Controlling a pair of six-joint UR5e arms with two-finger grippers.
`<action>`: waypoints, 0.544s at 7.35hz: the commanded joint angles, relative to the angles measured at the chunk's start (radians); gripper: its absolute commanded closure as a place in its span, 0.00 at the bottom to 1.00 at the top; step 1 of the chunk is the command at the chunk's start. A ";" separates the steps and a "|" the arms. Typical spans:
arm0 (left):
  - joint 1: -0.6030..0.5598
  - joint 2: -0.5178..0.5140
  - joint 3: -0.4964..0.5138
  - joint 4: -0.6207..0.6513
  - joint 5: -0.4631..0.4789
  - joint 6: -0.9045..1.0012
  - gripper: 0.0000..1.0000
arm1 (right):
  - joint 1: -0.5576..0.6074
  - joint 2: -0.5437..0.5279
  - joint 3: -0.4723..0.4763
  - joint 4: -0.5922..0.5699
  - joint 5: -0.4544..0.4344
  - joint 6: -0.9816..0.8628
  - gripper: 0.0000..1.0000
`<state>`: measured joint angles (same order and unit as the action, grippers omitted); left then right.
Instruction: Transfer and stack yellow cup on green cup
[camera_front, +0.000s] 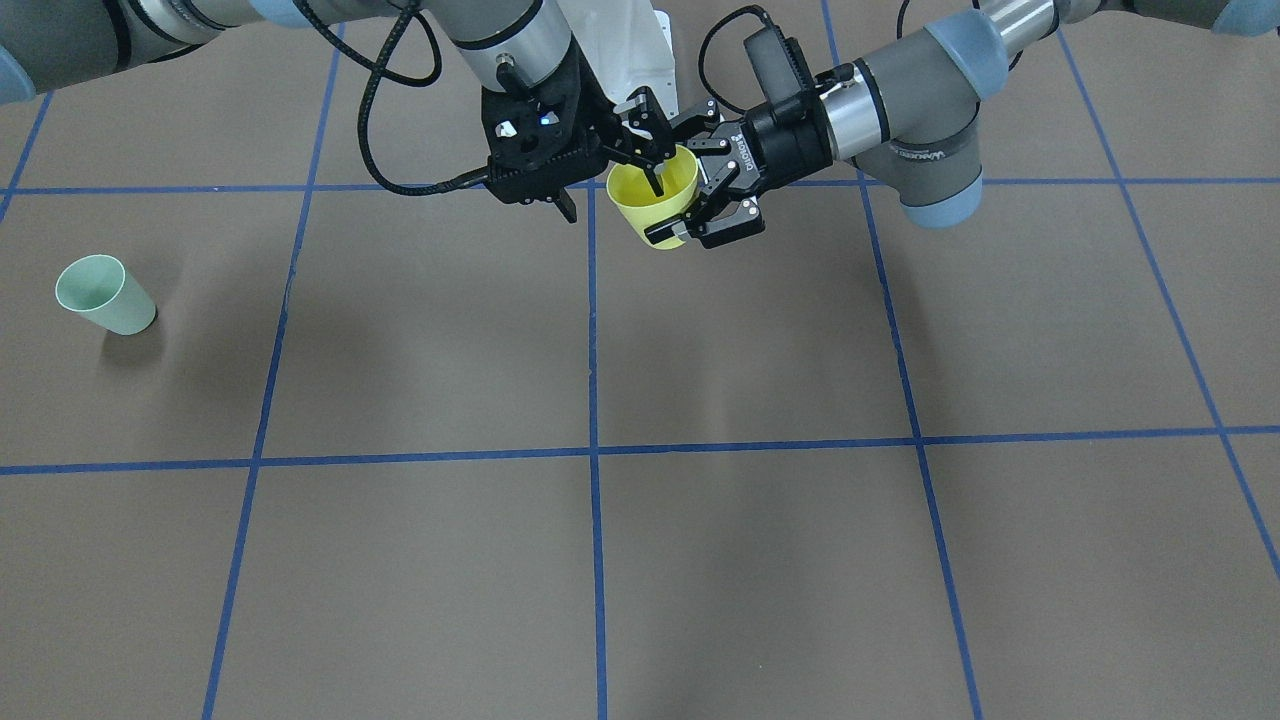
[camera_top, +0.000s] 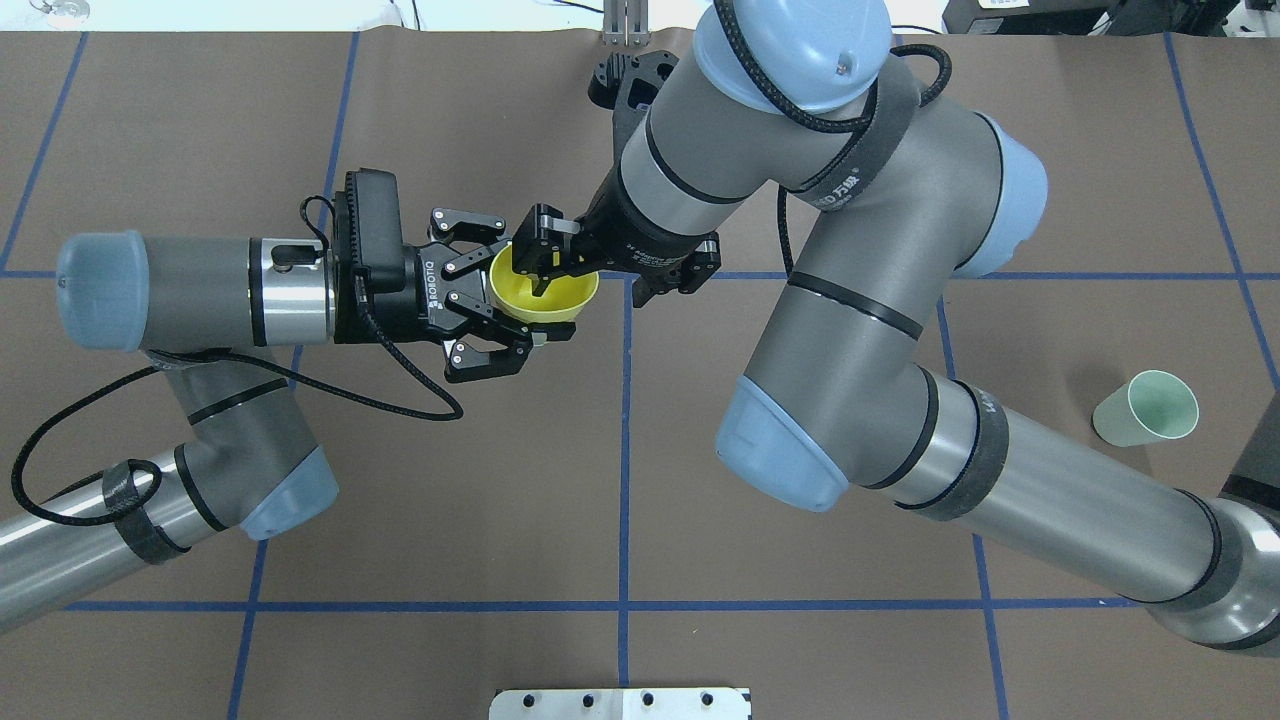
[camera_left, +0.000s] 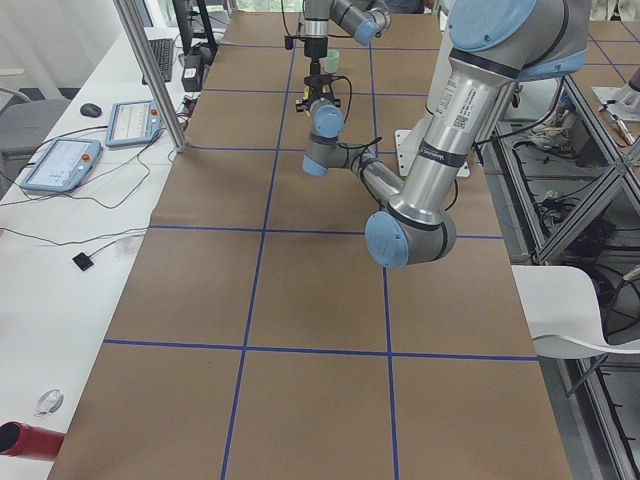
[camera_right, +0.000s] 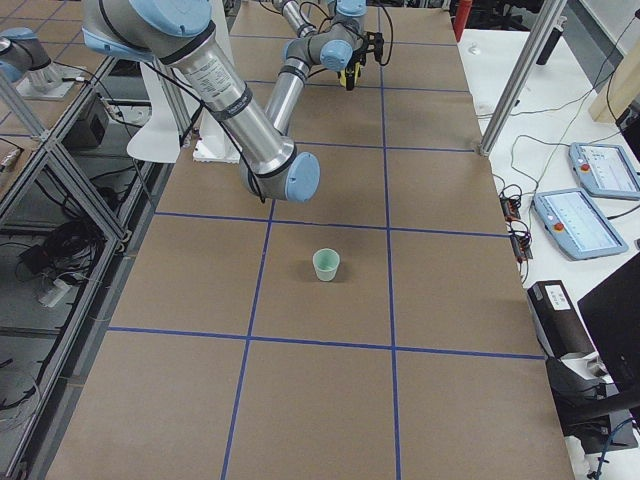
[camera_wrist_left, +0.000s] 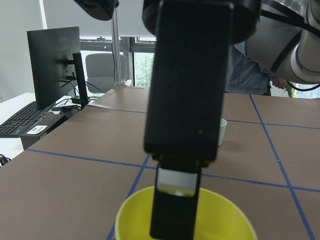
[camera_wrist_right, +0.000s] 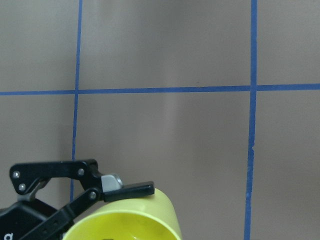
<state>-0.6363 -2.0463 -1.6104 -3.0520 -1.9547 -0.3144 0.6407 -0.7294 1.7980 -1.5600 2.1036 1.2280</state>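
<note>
The worktop (camera_top: 420, 540) is a brown surface divided by blue tape lines (camera_top: 624, 450) into a grid of squares.

The right arm (camera_top: 880, 330) enters from the right of the overhead view, bends over the middle of the worktop and points its wrist down toward the yellow cup. The left arm (camera_top: 200, 290) enters from the left and lies roughly level, with its wrist aimed to the right at the same cup.

The left gripper (camera_top: 505, 300) has its fingers spread wide around the yellow cup (camera_top: 560, 300). 1 finger lies along the far side of the cup and 1 along the near side, against the wall. The pads grip the wall.

The right gripper (camera_top: 545, 262) comes down from above with its fingers wide open around the rim of the yellow cup. 1 finger reaches inside the cup, as the left wrist view shows, and the other sits outside the wall.

The yellow cup is held upright above the worktop near the centre tape line, mouth up.

The green cup (camera_top: 1147, 407) stands on the worktop at the far right of the overhead view, well apart from both grippers, mouth up.
</note>
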 joint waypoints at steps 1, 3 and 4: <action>0.003 0.000 0.001 -0.007 0.000 0.000 0.61 | -0.015 -0.002 0.003 0.000 -0.008 -0.004 0.09; 0.006 0.001 0.003 -0.017 0.000 0.000 0.60 | -0.015 0.001 0.004 0.000 -0.007 -0.004 0.46; 0.007 0.009 0.003 -0.019 0.000 0.000 0.60 | -0.015 0.002 0.006 0.000 -0.007 -0.008 0.62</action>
<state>-0.6313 -2.0432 -1.6082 -3.0670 -1.9543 -0.3145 0.6266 -0.7290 1.8025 -1.5600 2.0965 1.2232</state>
